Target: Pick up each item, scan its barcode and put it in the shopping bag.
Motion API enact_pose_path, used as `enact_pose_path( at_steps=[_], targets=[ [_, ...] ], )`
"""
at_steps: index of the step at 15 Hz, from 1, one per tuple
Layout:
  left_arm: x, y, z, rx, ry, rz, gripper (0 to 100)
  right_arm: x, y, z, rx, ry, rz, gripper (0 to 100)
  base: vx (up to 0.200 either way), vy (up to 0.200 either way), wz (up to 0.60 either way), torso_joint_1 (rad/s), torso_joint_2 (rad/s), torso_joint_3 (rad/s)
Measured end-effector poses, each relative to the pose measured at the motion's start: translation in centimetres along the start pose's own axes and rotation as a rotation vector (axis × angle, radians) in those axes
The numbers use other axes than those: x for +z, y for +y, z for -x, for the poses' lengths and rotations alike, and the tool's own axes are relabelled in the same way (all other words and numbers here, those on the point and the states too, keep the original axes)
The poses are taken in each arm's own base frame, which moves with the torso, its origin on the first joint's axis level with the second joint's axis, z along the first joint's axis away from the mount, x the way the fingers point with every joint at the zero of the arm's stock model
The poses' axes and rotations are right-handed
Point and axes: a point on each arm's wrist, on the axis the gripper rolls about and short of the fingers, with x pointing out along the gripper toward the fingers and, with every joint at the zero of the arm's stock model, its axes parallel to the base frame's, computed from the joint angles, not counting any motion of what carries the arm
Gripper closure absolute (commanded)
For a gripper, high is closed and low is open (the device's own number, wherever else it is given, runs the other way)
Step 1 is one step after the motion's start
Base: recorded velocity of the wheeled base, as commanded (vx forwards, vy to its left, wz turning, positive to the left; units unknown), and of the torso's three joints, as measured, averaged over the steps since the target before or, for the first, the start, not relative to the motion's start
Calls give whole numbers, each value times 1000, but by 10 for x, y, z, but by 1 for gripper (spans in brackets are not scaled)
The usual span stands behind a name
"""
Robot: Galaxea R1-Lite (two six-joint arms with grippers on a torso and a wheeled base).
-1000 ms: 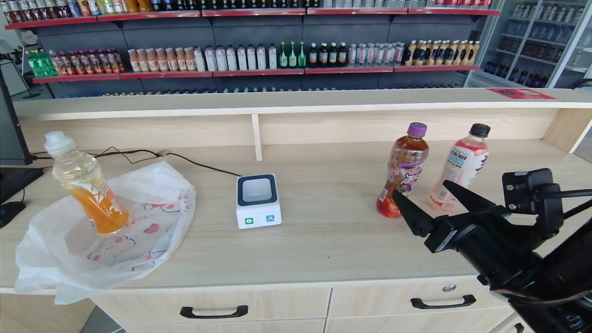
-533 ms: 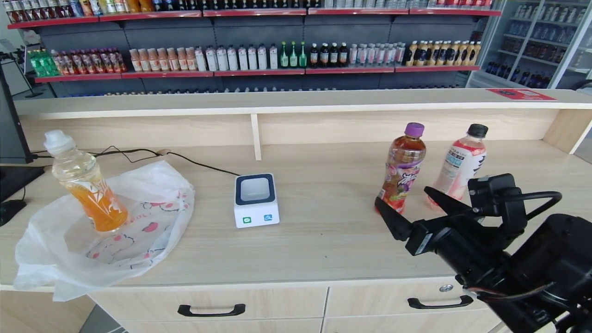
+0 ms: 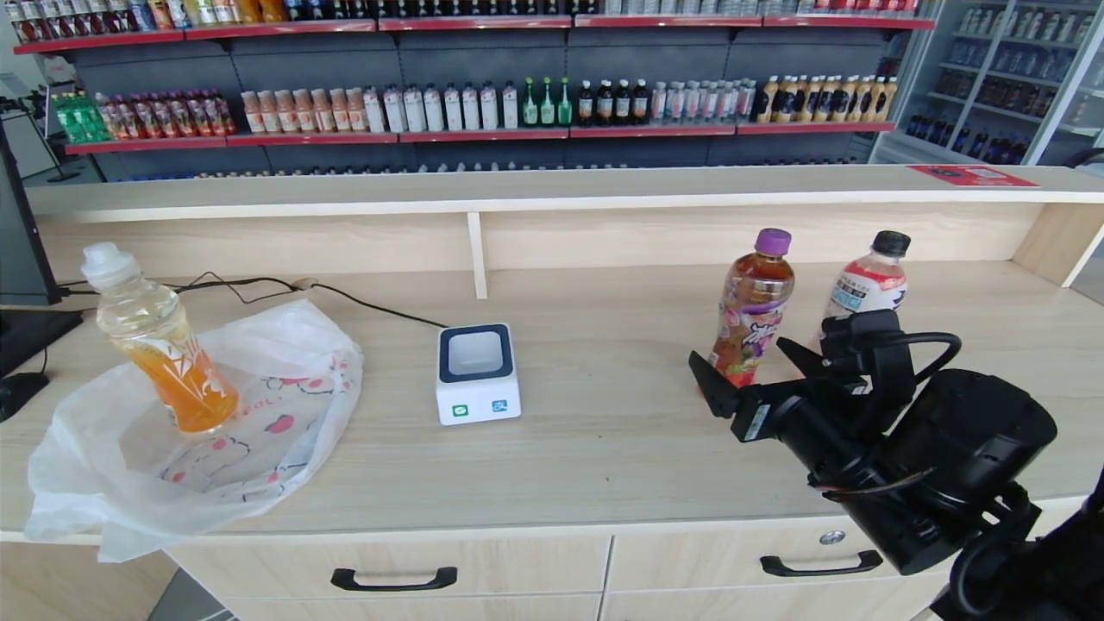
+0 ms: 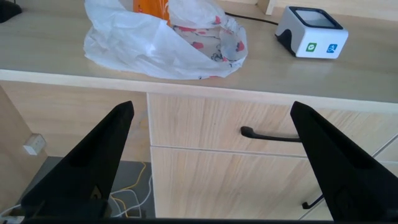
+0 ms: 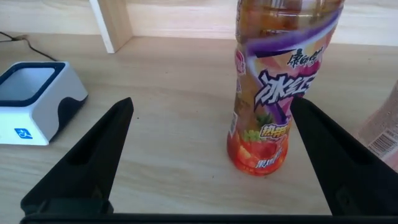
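Observation:
A purple-capped bottle (image 3: 753, 306) of amber drink stands on the right of the counter, with a pink bottle (image 3: 865, 285) with a black cap just right of it. My right gripper (image 3: 749, 366) is open, its fingers pointing toward the purple-capped bottle (image 5: 273, 93) near its base, short of touching. An orange drink bottle (image 3: 159, 345) stands in the white shopping bag (image 3: 259, 405) at the left. The white barcode scanner (image 3: 477, 373) sits mid-counter. My left gripper (image 4: 211, 162) hangs open below the counter edge, in front of the drawers.
A raised back ledge (image 3: 552, 185) runs behind the counter, with a vertical divider (image 3: 477, 254). The scanner's black cable (image 3: 259, 289) trails behind the bag. A dark monitor base (image 3: 21, 345) stands at the far left. Drawers with black handles (image 3: 392, 580) lie below.
My right gripper has moved forward and left, closing in on the purple-capped bottle but its fingers do not yet flank it. The left side is unchanged.

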Motion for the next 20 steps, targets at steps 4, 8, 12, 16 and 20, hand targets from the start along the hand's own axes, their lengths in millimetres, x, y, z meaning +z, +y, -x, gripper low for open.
enact_pose_path(
  at_steps=[4, 8, 12, 16, 20],
  targets=[
    [0, 0, 0, 0, 0, 0, 0, -8, -14, -12, -58, 14, 11, 0, 0, 0, 0, 0, 0, 0],
    [0, 0, 0, 0, 0, 0, 0, -11, -17, -27, -79, 1, 9, 0, 0, 0, 0, 0, 0, 0],
    [0, 0, 0, 0, 0, 0, 0, -18, -19, -38, -95, 5, 20, 0, 0, 0, 0, 0, 0, 0],
    [0, 0, 0, 0, 0, 0, 0, -20, -20, -54, -107, -19, 18, 0, 0, 0, 0, 0, 0, 0],
    [0, 0, 0, 0, 0, 0, 0, -24, -23, -66, -124, -29, 20, 0, 0, 0, 0, 0, 0, 0]
  ],
)
